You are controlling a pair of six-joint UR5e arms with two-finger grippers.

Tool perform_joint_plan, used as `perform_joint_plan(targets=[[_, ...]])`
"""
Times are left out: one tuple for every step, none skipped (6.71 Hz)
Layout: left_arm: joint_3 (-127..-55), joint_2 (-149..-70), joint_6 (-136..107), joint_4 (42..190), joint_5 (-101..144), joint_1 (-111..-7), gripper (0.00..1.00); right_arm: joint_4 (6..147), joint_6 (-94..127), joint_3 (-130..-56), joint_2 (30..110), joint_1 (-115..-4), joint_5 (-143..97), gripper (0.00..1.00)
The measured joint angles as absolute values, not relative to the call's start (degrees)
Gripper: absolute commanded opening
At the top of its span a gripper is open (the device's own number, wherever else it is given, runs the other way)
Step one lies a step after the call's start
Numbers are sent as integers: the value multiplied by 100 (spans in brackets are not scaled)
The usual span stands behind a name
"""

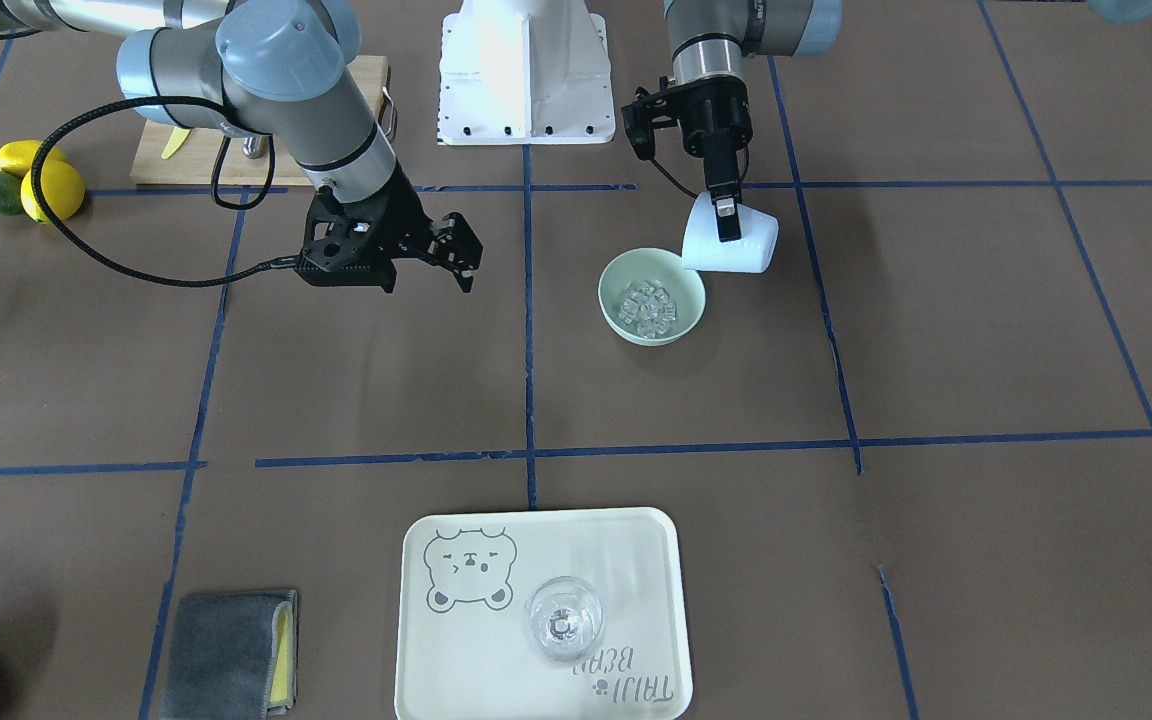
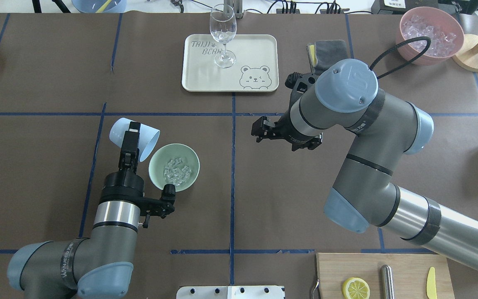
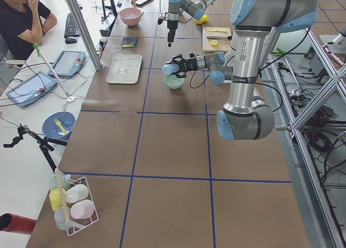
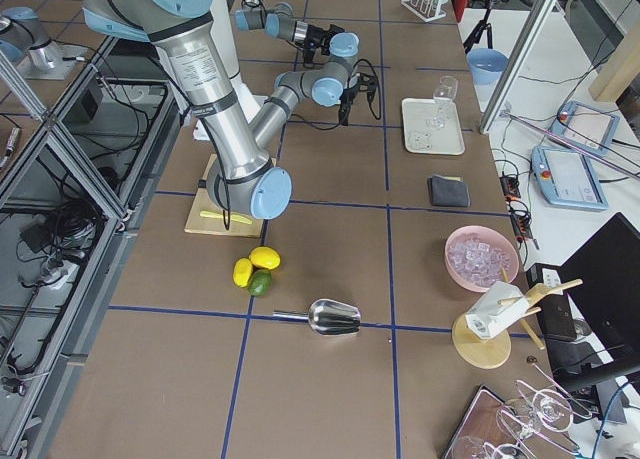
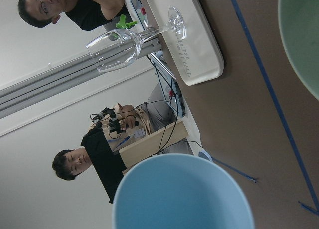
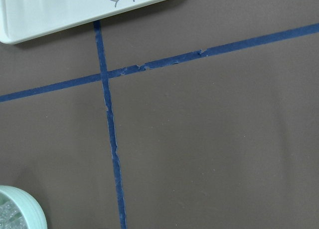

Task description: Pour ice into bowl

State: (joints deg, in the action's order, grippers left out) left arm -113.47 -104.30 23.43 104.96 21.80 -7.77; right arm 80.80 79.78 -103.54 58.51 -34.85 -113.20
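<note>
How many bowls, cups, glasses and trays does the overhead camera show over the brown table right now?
Bowls: 2 (mint bowl, pink bowl)
Cups: 1 (light blue cup, tilted in the left hand)
Glasses: 1 (wine glass)
Trays: 1 (bear tray)
Total: 5

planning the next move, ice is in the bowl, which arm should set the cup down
Left. The left gripper is shut on the tipped light blue cup beside the bowl of ice; the right gripper hangs empty, farther off.

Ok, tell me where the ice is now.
Overhead view, left of centre: the ice lies inside the mint-green bowl, just beside the tipped light blue cup.
</note>
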Motion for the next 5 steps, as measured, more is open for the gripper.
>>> perform_joint_plan(targets=[[-11492,-10407,1785,10501,2494,-796,0,8078,7982,-10354,5833,-3458,-11304,100],[-11679,-10256,1045,10502,2781,-823,0,8077,7989,-10354,5821,-3431,-11289,100],[-11989,-9906,76,10506,3019,-842,0,8077,7995,-10354,5811,-3411,-11281,100],[-12244,-9569,-810,10509,3245,-854,0,8077,7997,-10353,5802,-3397,-11278,100],[-12383,-9278,-1707,10519,3465,-870,0,8079,8000,-10342,5766,-3363,-11269,100]])
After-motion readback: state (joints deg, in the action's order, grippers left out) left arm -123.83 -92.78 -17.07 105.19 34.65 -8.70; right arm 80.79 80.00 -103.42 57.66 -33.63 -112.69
